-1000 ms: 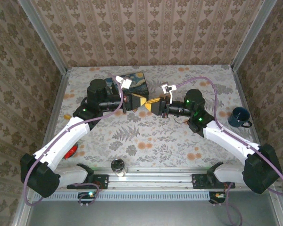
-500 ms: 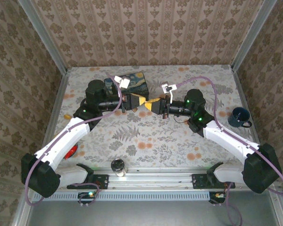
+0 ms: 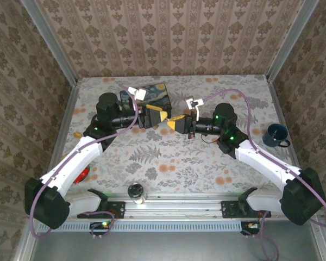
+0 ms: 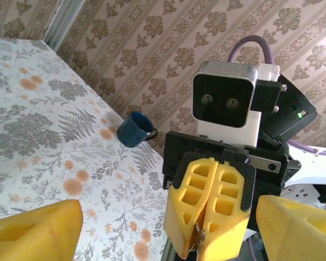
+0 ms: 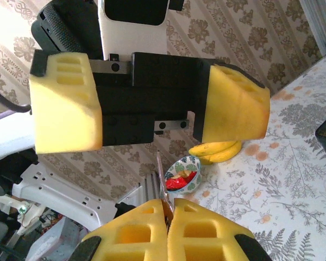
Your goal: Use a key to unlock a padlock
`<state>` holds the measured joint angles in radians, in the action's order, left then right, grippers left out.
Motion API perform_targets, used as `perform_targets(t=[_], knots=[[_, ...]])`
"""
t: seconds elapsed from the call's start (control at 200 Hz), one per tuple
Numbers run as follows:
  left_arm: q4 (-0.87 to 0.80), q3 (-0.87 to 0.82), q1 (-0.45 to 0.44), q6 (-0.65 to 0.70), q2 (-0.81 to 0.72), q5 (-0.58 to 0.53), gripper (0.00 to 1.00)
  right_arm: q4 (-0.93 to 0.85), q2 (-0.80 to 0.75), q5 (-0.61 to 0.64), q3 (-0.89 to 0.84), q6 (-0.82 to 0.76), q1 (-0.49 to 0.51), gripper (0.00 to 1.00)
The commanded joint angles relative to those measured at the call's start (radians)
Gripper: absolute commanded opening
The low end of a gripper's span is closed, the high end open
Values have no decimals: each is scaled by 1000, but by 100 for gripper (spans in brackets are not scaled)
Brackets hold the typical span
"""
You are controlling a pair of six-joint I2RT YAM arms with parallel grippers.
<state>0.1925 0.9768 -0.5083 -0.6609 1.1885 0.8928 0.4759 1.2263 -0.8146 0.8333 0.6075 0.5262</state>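
Note:
My right gripper (image 3: 174, 123) is shut on a tiny brass piece with a thin silvery rod, which I take for the key (image 5: 161, 179). The rod sticks up from between the yellow fingertips of the right gripper (image 5: 167, 210). In the left wrist view the key (image 4: 199, 237) peeks out of those closed tips. My left gripper (image 3: 158, 116) faces it tip to tip above the table, open. Its fingers (image 4: 35, 231) stand wide apart on either side and touch nothing. The starry blue box (image 3: 156, 93) lies just behind both grippers.
A blue mug (image 3: 275, 135) stands at the right edge of the table. A patterned bowl (image 5: 183, 175) with red contents and bananas (image 5: 217, 149) lie on the left side. A glass jar (image 3: 135, 191) stands at the near edge, with a red object (image 3: 85, 174) beside the left arm.
The left gripper was shut against the right one's tips and has now opened and drawn back slightly to the left. The right gripper closed fully and keeps the small metal piece.

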Motion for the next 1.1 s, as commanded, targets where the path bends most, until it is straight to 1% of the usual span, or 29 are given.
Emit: perform_targets(t=[0.0,0.205,0.355,0.37,0.445,0.505,0.63,0.725,0.78,0.875,0.995,1.04,1.095], knots=[[-4,-3,22,6,-52,-45,100,-68,-37,24,6,-44,1,0],[-67,3,25,41,-99,-140,100,-122,-60,49,-5,-63,-4,0],[-142,8,24,93,-132,-243,100,-153,-71,70,-8,-67,-5,0],[-151,8,25,97,-136,-276,100,-158,-71,74,-7,-69,-5,0],[-211,16,25,116,-145,-360,100,-184,-76,95,-6,-75,-5,0],[-291,38,25,137,-141,-426,100,-213,-77,120,-1,-78,-6,0],[-440,82,25,160,-111,-556,100,-306,-87,216,7,-85,-13,0],[-512,97,24,156,-81,-641,100,-378,-99,290,9,-109,-18,0],[-519,92,25,148,-63,-665,100,-439,-105,343,12,-122,-21,0],[-484,66,25,104,-19,-666,100,-519,-107,423,15,-129,-28,0],[-454,48,11,63,53,-687,100,-600,-93,463,16,-130,-37,0],[-461,54,-3,57,86,-723,100,-623,-86,478,16,-130,-38,0],[-489,69,-33,50,130,-806,100,-640,-77,492,13,-129,-40,0]])
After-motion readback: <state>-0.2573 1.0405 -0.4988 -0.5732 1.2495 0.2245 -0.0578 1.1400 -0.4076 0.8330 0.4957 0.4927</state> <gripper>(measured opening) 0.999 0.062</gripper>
